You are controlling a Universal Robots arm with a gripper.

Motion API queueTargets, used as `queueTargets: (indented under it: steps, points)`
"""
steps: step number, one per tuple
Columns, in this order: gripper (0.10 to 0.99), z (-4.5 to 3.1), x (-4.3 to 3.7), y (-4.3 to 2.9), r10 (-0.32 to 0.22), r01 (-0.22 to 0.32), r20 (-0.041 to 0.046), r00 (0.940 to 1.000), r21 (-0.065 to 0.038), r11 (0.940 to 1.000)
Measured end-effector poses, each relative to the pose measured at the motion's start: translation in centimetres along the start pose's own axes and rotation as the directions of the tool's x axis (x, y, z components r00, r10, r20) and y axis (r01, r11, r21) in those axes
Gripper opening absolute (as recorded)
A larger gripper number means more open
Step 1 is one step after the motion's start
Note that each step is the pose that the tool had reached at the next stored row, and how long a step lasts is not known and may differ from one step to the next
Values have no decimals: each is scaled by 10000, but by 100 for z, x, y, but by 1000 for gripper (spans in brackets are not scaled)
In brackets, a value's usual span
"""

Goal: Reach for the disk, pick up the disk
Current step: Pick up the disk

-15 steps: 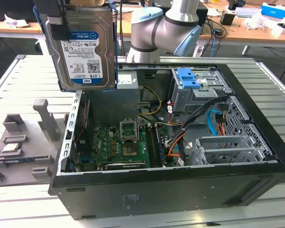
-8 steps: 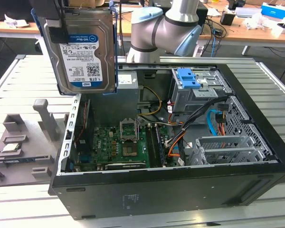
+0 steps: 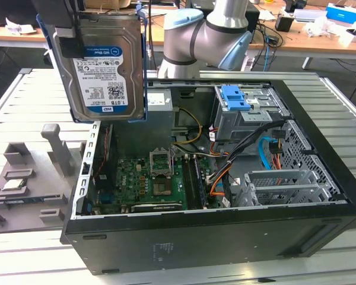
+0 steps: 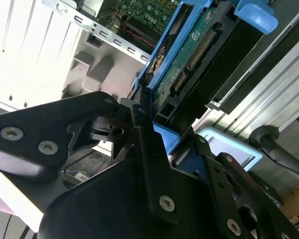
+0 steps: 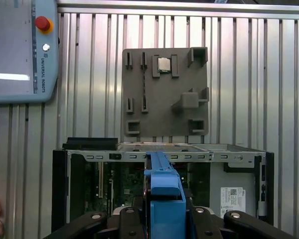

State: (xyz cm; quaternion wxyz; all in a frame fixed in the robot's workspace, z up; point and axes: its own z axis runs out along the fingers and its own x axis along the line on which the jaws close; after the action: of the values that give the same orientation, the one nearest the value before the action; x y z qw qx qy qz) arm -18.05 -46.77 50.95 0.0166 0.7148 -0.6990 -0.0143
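Disk point(image 3: 101, 65) with white-and-blue label and blue side rails, held upright, clear above open computer case point(image 3: 225, 237), gripper point(image 5: 164, 219) clamped on disk's upper edge, grey fixture tray point(image 3: 24, 178) beside case.

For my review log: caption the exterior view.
The arm holds the disk aloft above the open computer case, label toward camera.

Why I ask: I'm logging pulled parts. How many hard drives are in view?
1. The disk is gripped by the tool, held above the open computer case toward the exterior view's left. The grey drive cage may hide others.
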Motion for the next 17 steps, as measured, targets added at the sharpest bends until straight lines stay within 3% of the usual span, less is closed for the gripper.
queueTargets:
  steps: [17]
  points:
    - [369,0,185,0,0,0,0,10000,0,10000]
